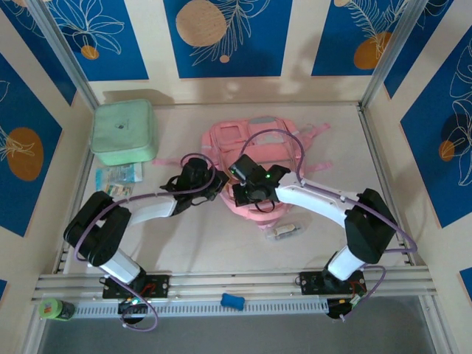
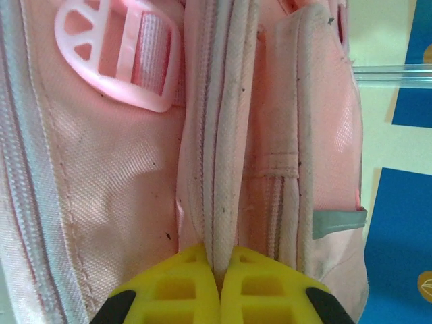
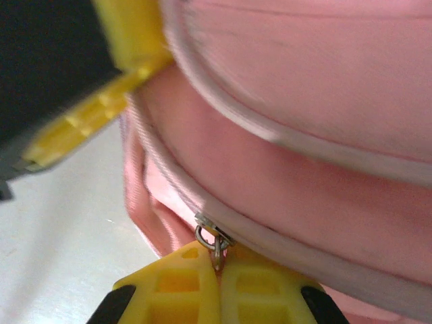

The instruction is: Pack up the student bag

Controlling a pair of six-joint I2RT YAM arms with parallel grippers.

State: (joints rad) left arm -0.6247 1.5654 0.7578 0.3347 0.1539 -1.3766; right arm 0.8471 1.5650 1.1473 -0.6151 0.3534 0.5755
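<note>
Pink woven fabric fills the middle of the top view: the student bag (image 1: 269,151) lies flat at the table's centre, with both arms bent over its lower edge. The left gripper (image 2: 219,273) has its yellow ribbed fingers pinched tight on a pale piped seam, and a glossy plastic buckle (image 2: 118,57) sits at upper left. The right gripper (image 3: 217,264) is clamped on the little metal zip pull (image 3: 214,244). At the table's upper left is a mint green square case (image 1: 123,131), with a printed packet (image 1: 118,179) just below. A small white object (image 1: 285,231) lies near the bag's bottom edge.
</note>
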